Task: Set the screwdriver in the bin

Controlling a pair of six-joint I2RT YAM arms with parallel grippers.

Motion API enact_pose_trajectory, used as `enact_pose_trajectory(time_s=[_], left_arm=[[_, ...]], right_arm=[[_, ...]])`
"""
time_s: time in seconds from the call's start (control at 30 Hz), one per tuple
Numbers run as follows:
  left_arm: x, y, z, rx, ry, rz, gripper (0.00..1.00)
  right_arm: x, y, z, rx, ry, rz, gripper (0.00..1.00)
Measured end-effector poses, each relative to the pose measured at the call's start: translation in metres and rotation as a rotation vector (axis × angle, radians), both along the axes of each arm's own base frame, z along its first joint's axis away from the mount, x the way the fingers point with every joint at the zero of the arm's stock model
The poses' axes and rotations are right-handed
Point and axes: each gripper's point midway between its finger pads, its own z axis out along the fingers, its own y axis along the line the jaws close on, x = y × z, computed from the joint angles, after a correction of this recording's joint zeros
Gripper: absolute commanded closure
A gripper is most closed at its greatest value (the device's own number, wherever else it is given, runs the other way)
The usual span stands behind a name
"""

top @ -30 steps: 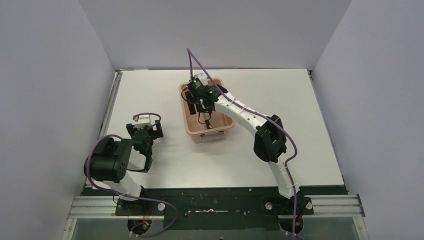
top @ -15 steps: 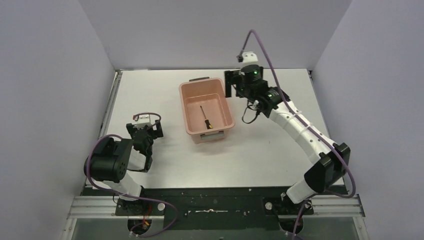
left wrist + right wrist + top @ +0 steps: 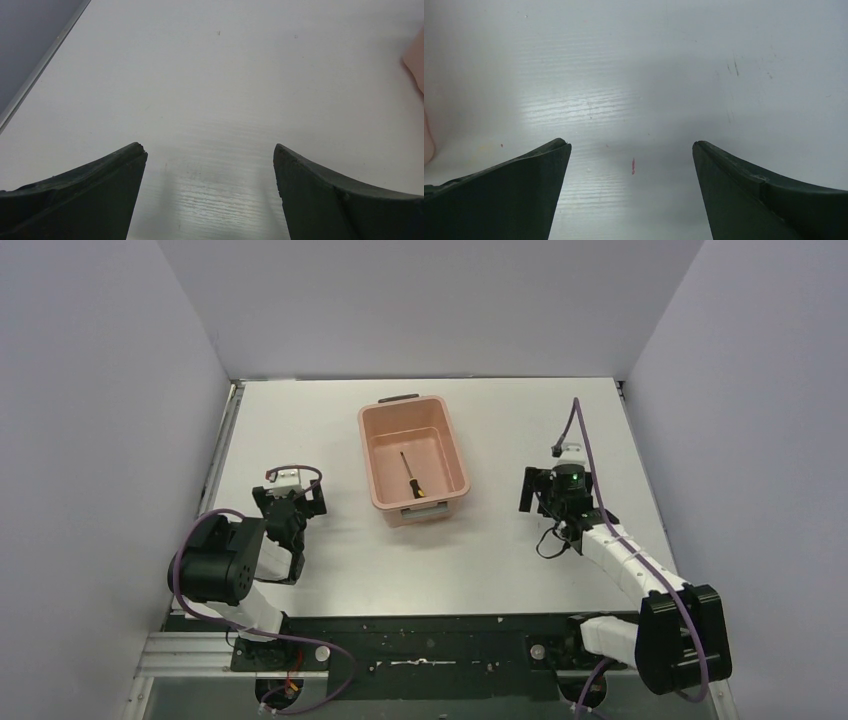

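Plainly, the screwdriver (image 3: 411, 476) lies flat on the floor of the bin (image 3: 367, 462), near its middle, with the shaft toward the far end and the yellow-tipped handle toward the near end, touching no wall. The bin sits on the white bench (image 3: 500, 570), with a grey handle (image 3: 400, 398) at its far short end. Right of the bin and well apart from it, the right arm (image 3: 620, 555) is folded low. The right jaws stand wide apart, gripping nothing; in the right wrist view the two dark fingers (image 3: 774, 200) frame the bench, and a pale pink sliver shows at the left edge. Left of the bin, also apart from it, sits the left arm (image 3: 245, 560). The left jaws are equally spread and hold nothing, fingers (image 3: 90, 200) over the bench, with a pink corner of the bin at the right edge.
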Motion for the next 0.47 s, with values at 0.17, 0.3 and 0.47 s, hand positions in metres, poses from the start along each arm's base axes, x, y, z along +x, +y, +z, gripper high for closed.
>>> enact_pose_trajectory(time_s=[0.17,0.3,0.47], left_arm=[[0.000,0.000,0.000,0.000,0.000,0.000,0.03],[0.000,0.000,0.000,0.000,0.000,0.000,0.03],[0.000,0.000,0.000,0.000,0.002,-0.001,0.03]], right_arm=[[-0.006,-0.006,-0.013,0.014,-0.029,-0.021,0.00],[-0.004,-0.007,-0.013,0.019,-0.047,-0.027,0.00],[0.001,-0.005,-0.008,0.030,-0.076,-0.022,0.00]])
